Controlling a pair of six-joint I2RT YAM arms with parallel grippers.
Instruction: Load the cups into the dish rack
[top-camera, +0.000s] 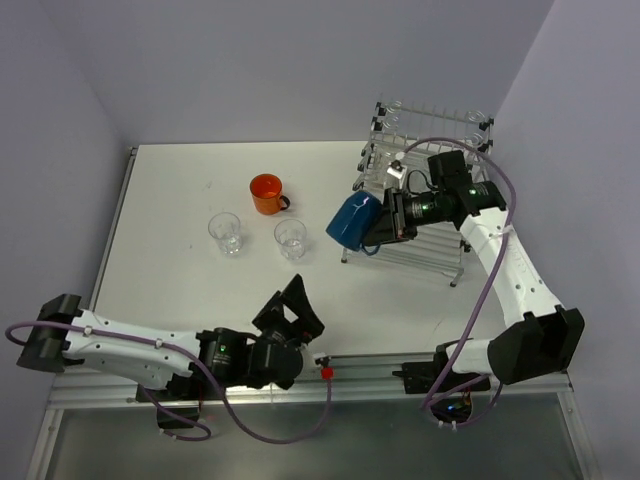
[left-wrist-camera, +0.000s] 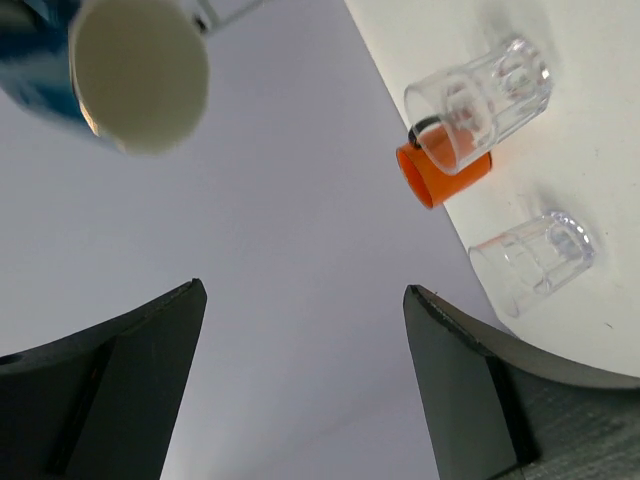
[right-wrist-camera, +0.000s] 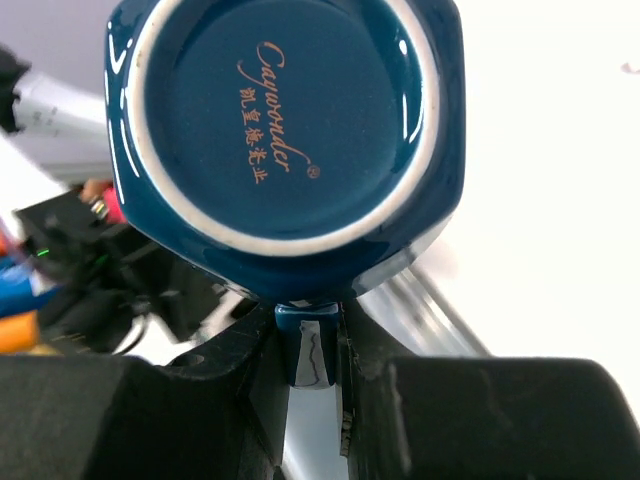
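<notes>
My right gripper (top-camera: 383, 224) is shut on the handle (right-wrist-camera: 310, 345) of the blue mug (top-camera: 352, 222), which hangs on its side in the air just left of the dish rack (top-camera: 432, 165). The right wrist view fills with the mug's base (right-wrist-camera: 285, 120). An orange mug (top-camera: 266, 193) stands on the table, with two clear tumblers (top-camera: 225, 233) (top-camera: 290, 238) in front of it. My left gripper (top-camera: 297, 308) is open near the front edge, nothing between its fingers (left-wrist-camera: 470, 380). Its camera shows the orange mug (left-wrist-camera: 440, 175), both tumblers (left-wrist-camera: 480, 100) (left-wrist-camera: 535, 260) and the blue mug (left-wrist-camera: 40, 90).
The white table (top-camera: 180, 280) ends at walls behind and on both sides. The rack stands in the back right corner. A metal rail (top-camera: 380, 360) runs along the front edge by the arm bases.
</notes>
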